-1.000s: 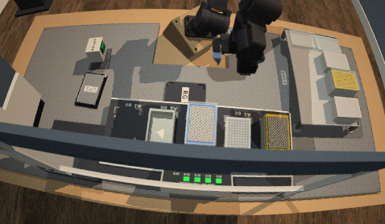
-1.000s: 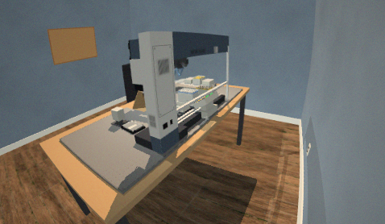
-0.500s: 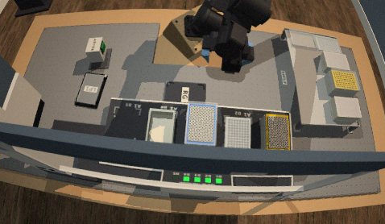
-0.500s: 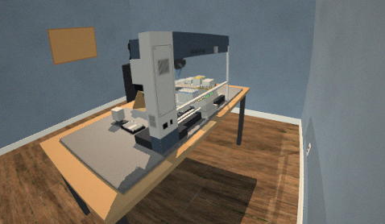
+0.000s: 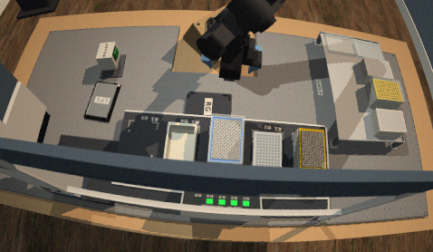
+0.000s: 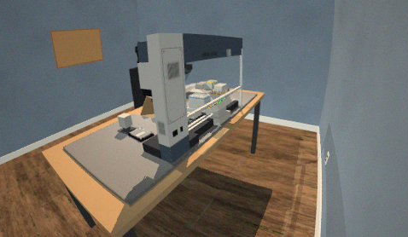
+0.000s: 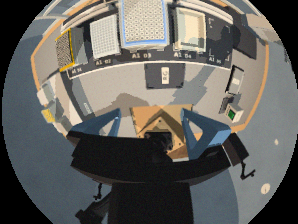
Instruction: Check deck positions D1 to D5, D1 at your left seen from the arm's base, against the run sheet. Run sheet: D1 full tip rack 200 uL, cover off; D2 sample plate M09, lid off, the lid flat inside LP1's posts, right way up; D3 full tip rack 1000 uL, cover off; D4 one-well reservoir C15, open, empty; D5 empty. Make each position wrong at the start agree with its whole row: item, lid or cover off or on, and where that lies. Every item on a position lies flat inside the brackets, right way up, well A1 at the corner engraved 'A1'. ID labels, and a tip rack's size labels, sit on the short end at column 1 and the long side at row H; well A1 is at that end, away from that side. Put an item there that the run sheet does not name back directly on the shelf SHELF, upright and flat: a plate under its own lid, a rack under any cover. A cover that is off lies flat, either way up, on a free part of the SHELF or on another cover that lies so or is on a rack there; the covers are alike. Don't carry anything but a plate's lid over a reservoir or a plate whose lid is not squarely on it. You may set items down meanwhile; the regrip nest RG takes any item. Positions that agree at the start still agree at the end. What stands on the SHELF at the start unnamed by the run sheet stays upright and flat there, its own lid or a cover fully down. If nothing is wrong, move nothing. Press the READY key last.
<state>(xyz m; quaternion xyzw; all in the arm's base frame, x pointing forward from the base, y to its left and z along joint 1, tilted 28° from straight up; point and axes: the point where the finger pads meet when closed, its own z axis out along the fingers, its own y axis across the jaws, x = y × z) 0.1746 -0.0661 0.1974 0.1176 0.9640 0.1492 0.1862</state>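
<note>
My gripper point(image 5: 231, 59) hangs released, blue fingers spread wide with nothing between them, above the surface point(image 5: 142, 50) near the arm's base, short of the RG nest point(image 5: 208, 103).

Along the deck row, every item's long axis runs away from the base, short ends toward me. From the wrist view, left to right: yellow-framed tip rack point(image 5: 312, 148), uncovered; white well plate point(image 5: 267, 149), lid off; blue-framed tip rack point(image 5: 226, 139), uncovered; open cream reservoir point(image 5: 180, 140). The last position point(image 5: 139, 131) beyond the reservoir carries nothing I can see.

The lid point(image 5: 101, 101) lies flat on LP1, near the green READY key point(image 5: 107, 51).

SHELF point(image 5: 351, 97) holds a yellow rack point(image 5: 388, 90) and covered boxes.
</note>
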